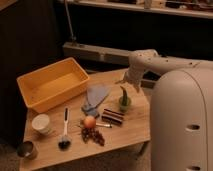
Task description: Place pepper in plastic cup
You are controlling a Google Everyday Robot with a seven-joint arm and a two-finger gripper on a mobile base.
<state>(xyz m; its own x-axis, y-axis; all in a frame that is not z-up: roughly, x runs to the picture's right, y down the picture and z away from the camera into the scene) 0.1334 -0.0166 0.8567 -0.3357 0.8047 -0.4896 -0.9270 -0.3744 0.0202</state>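
The pepper (123,93) stands upright in the plastic cup (124,104), close to the right edge of the surface (131,134). The hand (129,81) hangs just above and beyond it; it is spread open. Bare wood lies on the near side, and a blue cloth (95,96) just to the left.

Yellow bin (52,89), blue cloth (95,98), brush (64,131), white cup (41,123) (near metallic cup (26,149))

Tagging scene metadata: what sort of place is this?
Probably a lab test area: wooden table staged with mixed props like the yellow bin, wall shelf behind. Gripper sits just above the pepper standing in the plastic cup.
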